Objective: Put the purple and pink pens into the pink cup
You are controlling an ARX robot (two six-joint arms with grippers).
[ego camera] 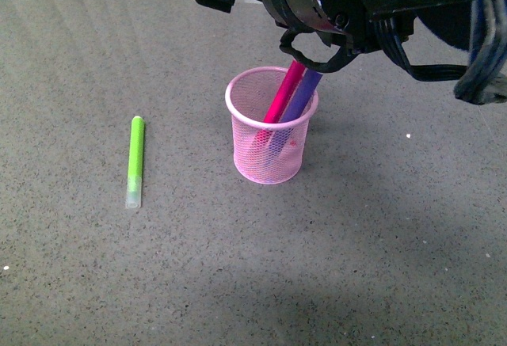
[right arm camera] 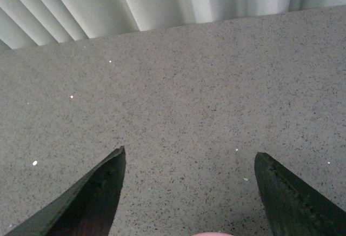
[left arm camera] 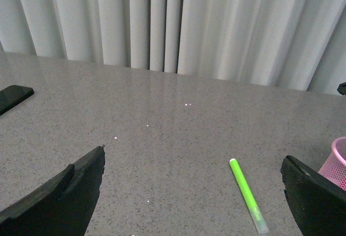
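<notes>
Pink cup (ego camera: 271, 128) stands upright near the mid of the grey speckled table (ego camera: 119, 283). Both pens are inside it: pink pen (ego camera: 285, 94) and purple pen (ego camera: 302, 99) lean side by side, touching, tops tilted up toward the far right rim, lower ends seen thru the mesh near the cup's base. Their upper tips reach up to the black housing of the right arm (ego camera: 341, 1), which hangs just above/behind the cup; can't tell if anything touches the tips.

Right gripper (right arm camera: 189, 193), per right wrist view: fingers (right arm camera: 92, 198) spread wide apart, nothing btwn them, only bare table below + a sliver of pink at the frame's edge.

Left gripper (left arm camera: 192, 193), per left wrist view: fingers (left arm camera: 59, 198) also spread wide, holding nothing. Btwn them lies the lime green marker (left arm camera: 247, 195) flat on the table; edge of cup shows beside one finger.

In front view, green marker lies well apart to the left of the cup, clear cap end toward the robot. White pleated curtain (left arm camera: 173, 20) runs along the table's far side. A flat black object (left arm camera: 13, 96) sits on the table in left wrist view.
</notes>
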